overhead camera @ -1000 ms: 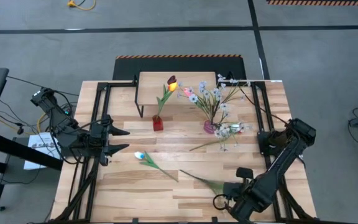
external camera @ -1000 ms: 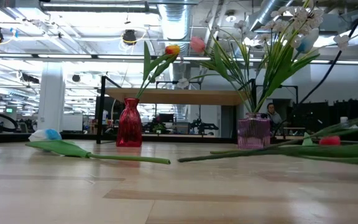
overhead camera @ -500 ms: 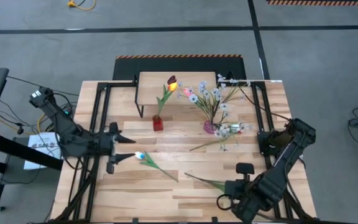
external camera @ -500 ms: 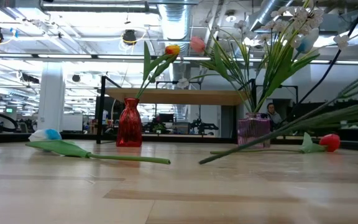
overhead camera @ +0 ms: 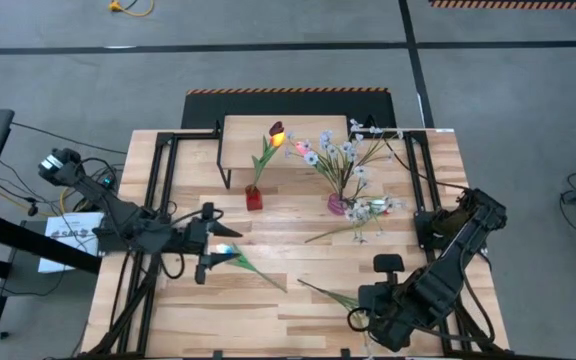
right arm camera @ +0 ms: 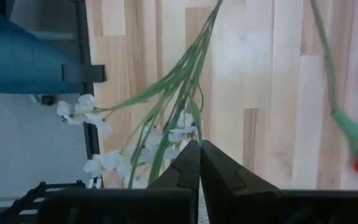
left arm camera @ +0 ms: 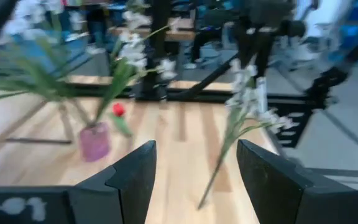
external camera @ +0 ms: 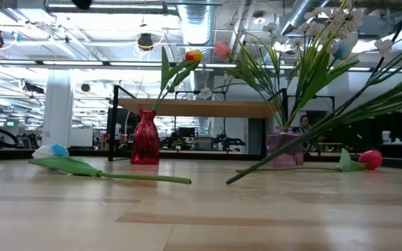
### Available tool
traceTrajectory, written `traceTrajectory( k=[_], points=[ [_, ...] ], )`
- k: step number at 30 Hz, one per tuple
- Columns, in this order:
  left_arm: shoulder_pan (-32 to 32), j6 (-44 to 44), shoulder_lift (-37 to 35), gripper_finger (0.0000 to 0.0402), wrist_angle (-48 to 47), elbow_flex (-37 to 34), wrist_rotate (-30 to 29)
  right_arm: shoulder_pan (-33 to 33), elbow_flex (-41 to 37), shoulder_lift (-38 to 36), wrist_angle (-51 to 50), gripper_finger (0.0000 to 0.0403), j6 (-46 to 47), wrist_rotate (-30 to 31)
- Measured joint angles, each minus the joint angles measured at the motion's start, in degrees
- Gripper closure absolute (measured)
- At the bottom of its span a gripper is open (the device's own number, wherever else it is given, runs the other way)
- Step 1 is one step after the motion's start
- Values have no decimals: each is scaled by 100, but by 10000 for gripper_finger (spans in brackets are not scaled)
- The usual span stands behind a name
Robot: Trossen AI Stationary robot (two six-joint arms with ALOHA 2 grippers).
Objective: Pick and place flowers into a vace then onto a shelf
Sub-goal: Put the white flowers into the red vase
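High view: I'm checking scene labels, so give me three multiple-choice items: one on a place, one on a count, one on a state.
1. The red vase stands: A on the table before the shelf; B on the shelf; C at the table's near edge.
2. Vases: A one; B two; C three.
3. The right tool is: A open; B shut on a white-blossom spray; C shut on a red tulip.
Key: A, it rests on the table boards; B, the red vase and a pink vase; B, stems run into its closed tips.
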Motion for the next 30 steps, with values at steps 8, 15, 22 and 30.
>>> traceTrajectory(
  k=[8, 15, 22, 30],
  points=[
    [1033, -28, 545, 189, 308, 131, 1964, -112, 314, 0, -201, 403, -303, 37],
    [1507, 106, 1325, 189, 289, 677, 3336, -208, 712, -2, -195, 403, -732, 37],
    [1788, 373, 2365, 189, 285, 1274, 4396, -328, 883, -2, -199, 403, -1096, 105],
    [2027, 539, 3548, 189, 292, 2020, 5350, -452, 895, 0, -196, 403, -1356, 103]
  ],
)
